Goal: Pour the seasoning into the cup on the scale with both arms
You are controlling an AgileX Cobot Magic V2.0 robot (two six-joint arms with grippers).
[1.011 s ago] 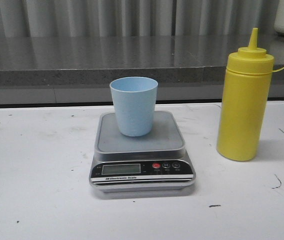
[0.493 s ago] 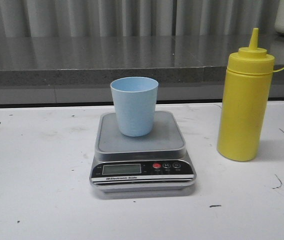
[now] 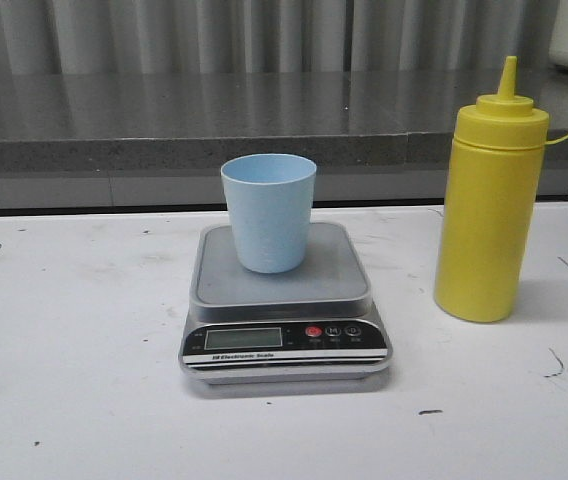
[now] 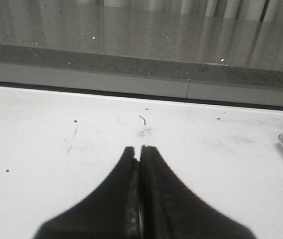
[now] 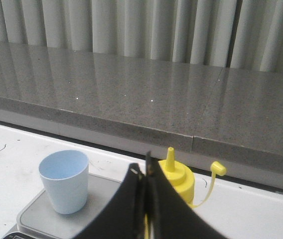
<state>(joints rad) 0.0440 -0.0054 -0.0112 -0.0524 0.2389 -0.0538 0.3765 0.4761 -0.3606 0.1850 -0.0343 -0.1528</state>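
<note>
Almost nothing has moved since 1 s ago: the cup point(image 3: 268, 211) sat a hair further toward 9 o'clock on the scale point(image 3: 282, 300) then, now it matches the pic from 0.5 s ago. Prob just a small camera or table jiggle, not a real push. The bottle point(image 3: 490, 205) hasn't budged, standing upright on the table point(image 3: 74, 340) at 3 o'clock of the scale, near but apart.

Cup is upright on the scale plate, toward the far half, looks empty from the right wrist view. Scale display reads blank or too faint to tell.

Neither arm shows in the front view. Left gripper point(image 4: 140, 149): fingers pressed together, nothing between them, hovering over bare table w/ only a corner of the scale at its 3 o'clock edge. Right gripper point(image 5: 145, 174): also closed, empty, pointed between cup and bottle; bottle nozzle sits just behind the fingertips, its cap hanging off on the tether, so the tip looks uncapped.

Meaning for the task: not started yet, approx 0% done. Judging from this, next thing needed is the right gripper opening wide enough for the bottle body, then a grip mid-height. Risk: tall bottle could tip if nudged.
</note>
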